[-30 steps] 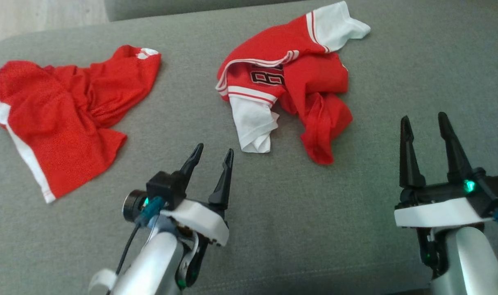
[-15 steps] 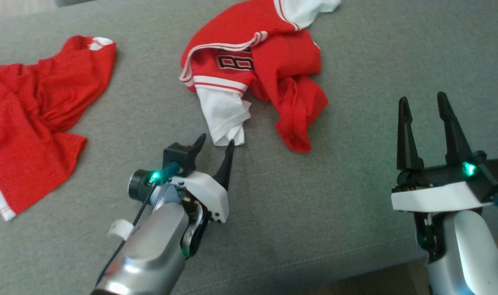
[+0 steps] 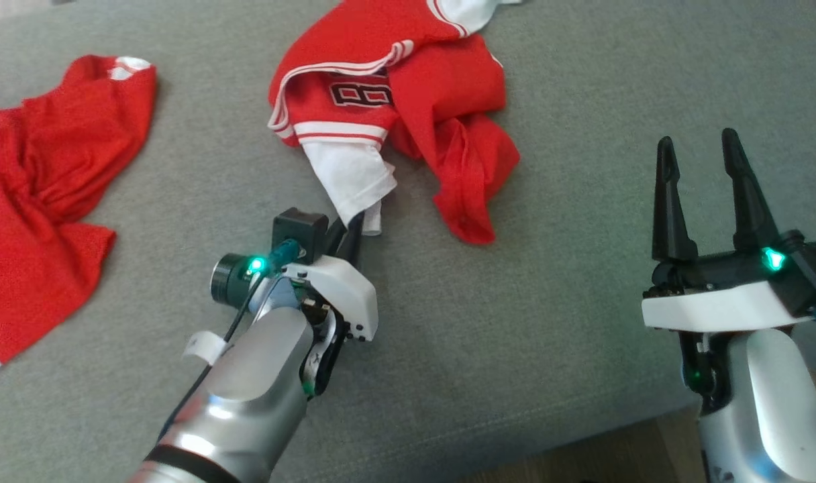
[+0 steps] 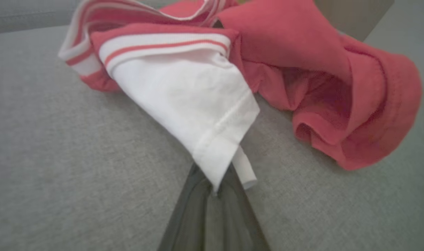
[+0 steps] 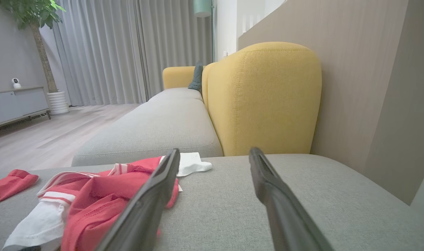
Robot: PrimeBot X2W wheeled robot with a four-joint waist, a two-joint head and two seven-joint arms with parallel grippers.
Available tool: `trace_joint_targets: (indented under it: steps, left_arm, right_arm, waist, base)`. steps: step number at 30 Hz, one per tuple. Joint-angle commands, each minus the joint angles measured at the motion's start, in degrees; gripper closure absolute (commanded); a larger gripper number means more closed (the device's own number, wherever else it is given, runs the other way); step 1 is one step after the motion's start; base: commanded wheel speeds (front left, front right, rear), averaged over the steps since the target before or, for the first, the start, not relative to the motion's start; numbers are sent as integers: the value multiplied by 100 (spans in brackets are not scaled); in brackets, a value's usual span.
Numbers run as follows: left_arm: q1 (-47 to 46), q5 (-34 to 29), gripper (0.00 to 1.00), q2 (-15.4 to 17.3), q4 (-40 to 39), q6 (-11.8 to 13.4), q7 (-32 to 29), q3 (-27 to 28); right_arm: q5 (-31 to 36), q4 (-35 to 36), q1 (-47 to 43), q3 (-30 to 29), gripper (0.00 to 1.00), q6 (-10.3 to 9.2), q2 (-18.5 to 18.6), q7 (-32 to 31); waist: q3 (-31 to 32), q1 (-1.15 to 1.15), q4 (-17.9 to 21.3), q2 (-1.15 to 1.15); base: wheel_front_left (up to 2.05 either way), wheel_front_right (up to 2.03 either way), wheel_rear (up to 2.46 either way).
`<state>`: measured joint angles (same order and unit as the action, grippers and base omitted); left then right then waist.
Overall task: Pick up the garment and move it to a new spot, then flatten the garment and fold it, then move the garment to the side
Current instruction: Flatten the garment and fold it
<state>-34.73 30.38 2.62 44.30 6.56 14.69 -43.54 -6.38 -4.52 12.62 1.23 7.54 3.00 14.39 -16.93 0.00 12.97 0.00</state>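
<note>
Since a second ago the left gripper [image 3: 349, 228] has reached up the grey seat [image 3: 549, 322] from the bare cloth near its front edge. There its fingers stood apart. Now they are closed on the lowest corner of the jersey's white sleeve [image 3: 351, 174]. The head camera has tipped as well, so the shift of the whole scene is not the clothes moving.

The jersey [image 3: 408, 87] lies crumpled toward the back of the seat, about midway across it. It is red with white striped trim, and part of a number shows. The sleeve trails from it toward the seat's front, and a loose red fold spills beside the sleeve to the right. The left wrist view shows the stitched sleeve hem pinched between the two dark fingertips, with a small white flap hanging free just beside them.

This looks like light, limp knit with no stiffness at all. Lifted by one corner, it will likely hang in a long drape and drag across the seat. The doubled hem is a fair place to bite, since a single layer might slide out. For flattening, the shoulders or bottom hem would probably serve better.

The right gripper [image 3: 703, 174] hovers with its fingers spread wide and empty, near the seat's front right and well apart from the jersey. A pair of red shorts [image 3: 39, 201] lies at the seat's left end.
</note>
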Motion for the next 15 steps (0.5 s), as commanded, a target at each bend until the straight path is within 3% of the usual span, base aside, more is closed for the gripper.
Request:
trace_joint_targets:
  steps: [1, 7, 11, 15]
  left_arm:
    - [-206, -105, 100, 26, -227, 99, 30, 206]
    - [0, -832, 100, 146, -826, 490, 30, 580]
    - [296, -1315, 100, 359, -1662, 880, 30, 1091]
    - [675, -1809, 100, 615, -2466, 1083, 30, 1432]
  right_arm:
    - [31, 144, 142, 104, 0, -5, -8, 61]
    - [27, -85, 121, 194, 0, -5, -9, 61]
    - [-14, -320, 57, 271, 0, -5, -10, 61]
    - [-78, -503, -41, 252, 0, -5, -11, 61]
  waist:
    - [91, 0, -92, 0]
    - [456, 0, -429, 0]
    - [729, 0, -669, 0]
    - [975, 0, -906, 0]
  base:
    - [0, 0, 0]
    - [0, 0, 0]
    - [0, 0, 0]
    - [0, 0, 0]
